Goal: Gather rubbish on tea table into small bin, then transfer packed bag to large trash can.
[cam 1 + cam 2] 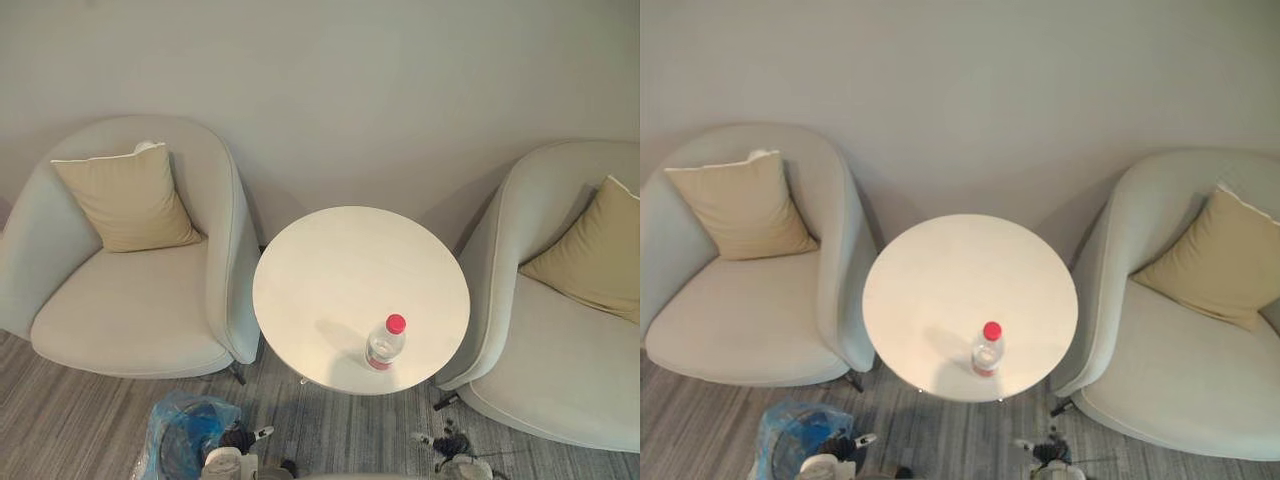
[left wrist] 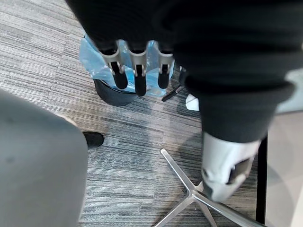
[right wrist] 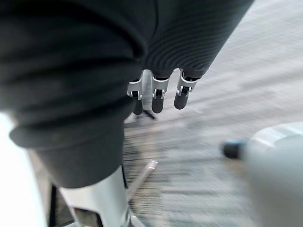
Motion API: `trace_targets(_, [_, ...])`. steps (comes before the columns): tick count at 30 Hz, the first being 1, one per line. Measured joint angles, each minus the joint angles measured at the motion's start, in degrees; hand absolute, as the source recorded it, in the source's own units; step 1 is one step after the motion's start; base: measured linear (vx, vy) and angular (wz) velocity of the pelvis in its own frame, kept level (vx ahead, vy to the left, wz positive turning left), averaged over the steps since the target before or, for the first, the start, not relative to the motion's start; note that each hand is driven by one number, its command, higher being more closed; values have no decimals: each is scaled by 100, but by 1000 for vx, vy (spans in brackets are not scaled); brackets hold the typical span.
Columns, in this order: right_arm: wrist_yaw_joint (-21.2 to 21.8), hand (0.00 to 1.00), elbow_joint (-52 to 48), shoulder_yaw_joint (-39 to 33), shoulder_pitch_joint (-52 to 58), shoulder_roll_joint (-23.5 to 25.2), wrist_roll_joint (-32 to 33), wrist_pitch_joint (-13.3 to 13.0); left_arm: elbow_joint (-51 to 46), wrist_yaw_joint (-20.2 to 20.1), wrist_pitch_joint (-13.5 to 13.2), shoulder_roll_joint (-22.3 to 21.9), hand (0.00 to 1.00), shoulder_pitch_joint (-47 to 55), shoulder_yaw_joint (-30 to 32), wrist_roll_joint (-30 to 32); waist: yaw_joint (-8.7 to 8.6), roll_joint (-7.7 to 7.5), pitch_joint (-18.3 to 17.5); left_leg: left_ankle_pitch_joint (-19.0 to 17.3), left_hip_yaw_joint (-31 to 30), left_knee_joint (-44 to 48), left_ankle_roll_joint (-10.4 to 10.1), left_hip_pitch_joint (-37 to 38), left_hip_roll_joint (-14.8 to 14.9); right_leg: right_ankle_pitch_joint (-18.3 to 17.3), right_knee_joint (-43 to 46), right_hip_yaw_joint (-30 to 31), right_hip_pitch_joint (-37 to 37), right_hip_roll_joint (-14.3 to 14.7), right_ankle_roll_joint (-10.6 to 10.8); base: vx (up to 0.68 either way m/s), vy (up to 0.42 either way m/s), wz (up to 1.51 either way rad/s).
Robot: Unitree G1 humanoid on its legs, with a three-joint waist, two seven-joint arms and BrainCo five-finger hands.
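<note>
Plastic bottle [image 1: 385, 343], clear, red cap: upright on the round white desk [image 1: 340, 265], lower right of its top, mid-frame. Small bin [image 1: 183, 437], blue bag liner: on the carpet [image 1: 60, 425], lower left. Left hand [image 2: 136, 68]: fingers straight, empty, by the bin. Right hand [image 3: 158, 94]: fingers straight, empty, above the carpet. Left-side armchair [image 1: 130, 300] and right-side armchair [image 1: 560, 350] flank the desk.

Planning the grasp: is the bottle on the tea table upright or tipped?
Upright. The bottle stands on its base near the table's near edge, red cap on top.
</note>
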Motion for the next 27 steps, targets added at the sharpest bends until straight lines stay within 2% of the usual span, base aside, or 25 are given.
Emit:
trace_targets(6, [-53, 0, -1720, 319, 552, -105, -580, -131, 20, -3, -55, 91, 0, 0, -207, 111, -60, -93, -36, -1, -1, 1, 1, -2, 2, 56, -104, 141, 3, 32, -30, 3, 4, -5])
trace_targets(10, [18, 0, -2282, 547, 728, -137, -868, -290, 19, -9, -105, 139, 0, 1, -360, 216, -92, -117, -35, -2, -3, 12, 3, 1, 3, 145, -217, 245, 17, 48, -51, -15, 12, -11])
trace_targets(17, [141, 0, -2806, 876, 757, -331, -975, -419, -42, -27, -167, 203, 0, 9, -650, 297, -161, -105, 6, 3, -169, 16, 9, 2, -9, 165, -251, 271, 10, 48, -16, -46, 3, 0])
trace_targets(27, [157, 0, -2837, 1150, 513, -558, -1137, -472, -212, -35, -187, 177, 0, 44, -793, 323, -162, 62, 121, 18, -675, 17, 19, -119, -50, 188, -403, -64, 179, 75, 19, 12, -19, 17])
